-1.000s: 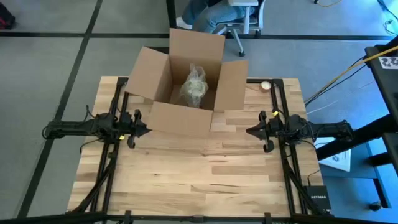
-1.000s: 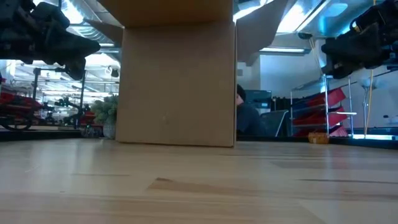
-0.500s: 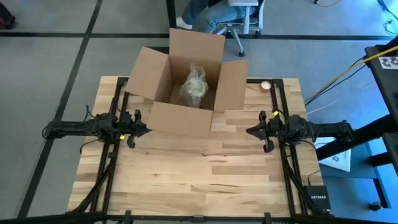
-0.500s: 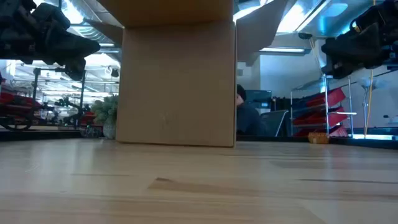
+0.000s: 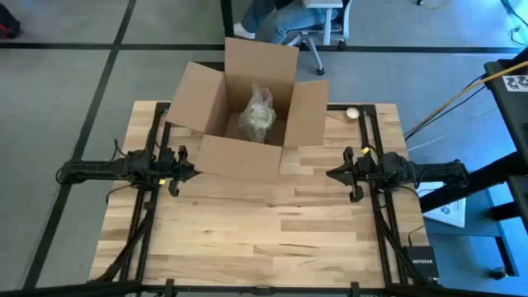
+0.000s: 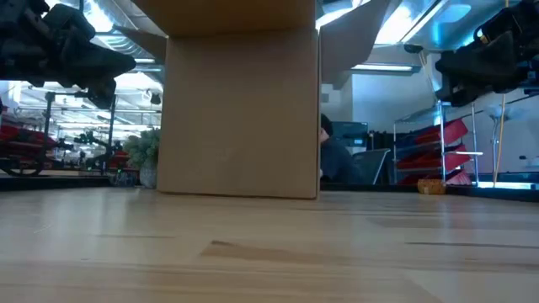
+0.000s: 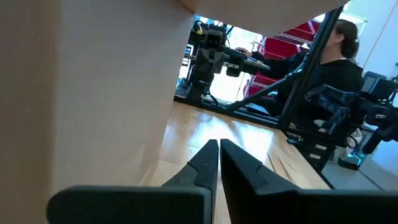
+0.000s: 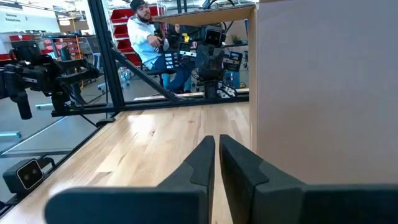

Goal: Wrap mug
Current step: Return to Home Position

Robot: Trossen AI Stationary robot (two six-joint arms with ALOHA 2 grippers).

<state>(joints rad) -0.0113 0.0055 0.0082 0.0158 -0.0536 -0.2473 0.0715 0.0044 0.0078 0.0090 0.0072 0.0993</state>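
No change over the last second: nothing shifts, both arms sit parked. The mug (image 5: 259,109), swathed in bubble wrap (image 5: 250,125), lies inside the cardboard box (image 5: 239,158) at the table's (image 5: 272,239) 12 o'clock. Left gripper (image 5: 191,172) at 9 o'clock, right gripper (image 5: 330,174) at 3 o'clock, both with fingers together and empty. Judgement: wrapping done, arms home.

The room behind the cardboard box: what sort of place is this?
Likely a robotics lab or workshop: another robot rig stands beyond the table's edge, red storage bins are stacked behind, and a person sits working nearby.
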